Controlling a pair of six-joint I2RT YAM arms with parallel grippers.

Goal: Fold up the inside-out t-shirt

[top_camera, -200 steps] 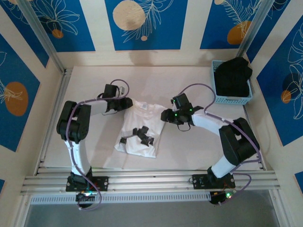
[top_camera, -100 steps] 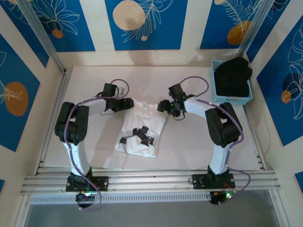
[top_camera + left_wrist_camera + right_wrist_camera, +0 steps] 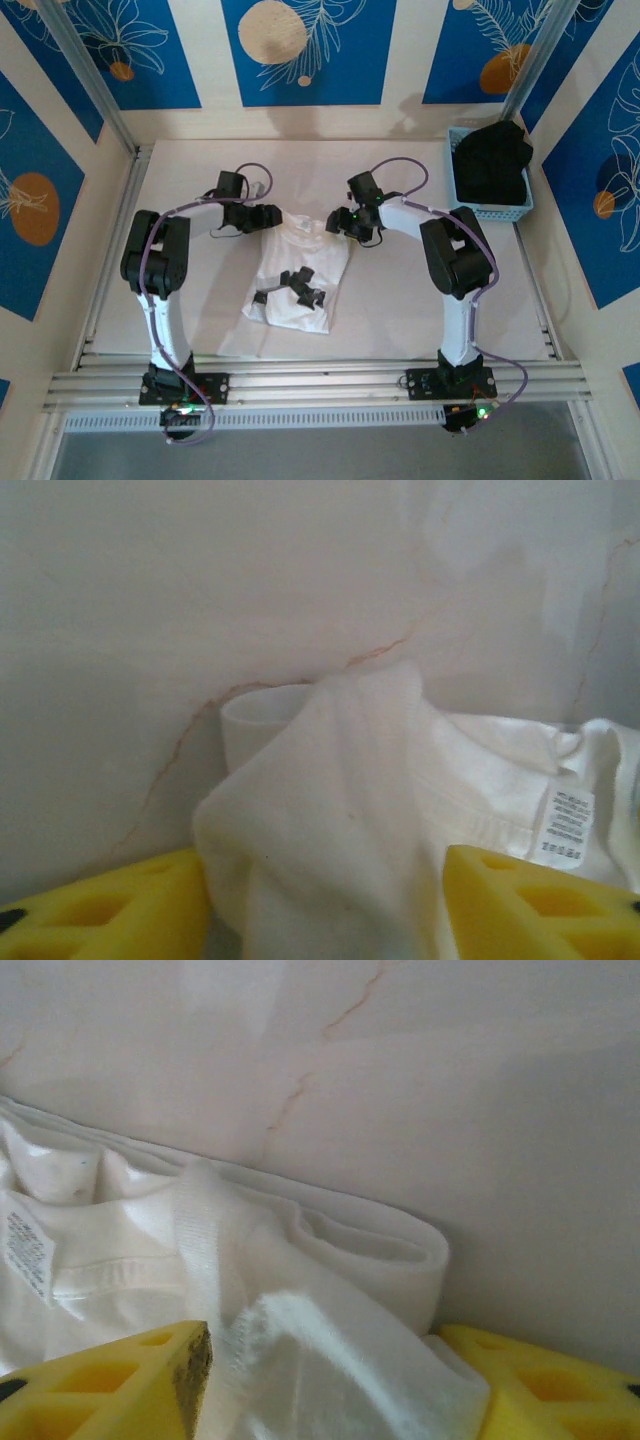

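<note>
shirt spot: the inside-out t-shirt [image 3: 300,255] lies on the pale table [image 3: 420,300], well to the left of the blue basket [image 3: 490,210] and a bit closer to the arm bases than it.
long axis: it's only somewhat longer than wide. The collar end points about level with the basket, the hem end runs toward the bases.
key relation: both pincers sit at the collar end, one per shoulder corner. The cloth lies under them and stretches away toward the bases.
left gripper [image 3: 270,215]: on the corner farther from the basket. Jaws are wide, yellow fingers [image 3: 110,910] on either side of a raised peak of cloth, not pinched as far as I can see.
right gripper [image 3: 338,222]: on the corner nearer the basket. Also wide, its fingers [image 3: 100,1385] straddling a rolled, doubled edge.
nearer arm: pretty much a tie, so I'd guess a two-arm pull of the collar end toward the hem.
cloth: thin, soft, white, wrinkly. Ribbed seam and care label [image 3: 560,825] are showing, so the inside is out.
dark bits [image 3: 300,283]: on the shirt's near half, can't tell what they are.
basket contents: a black garment [image 3: 492,155], heaped up.
</note>
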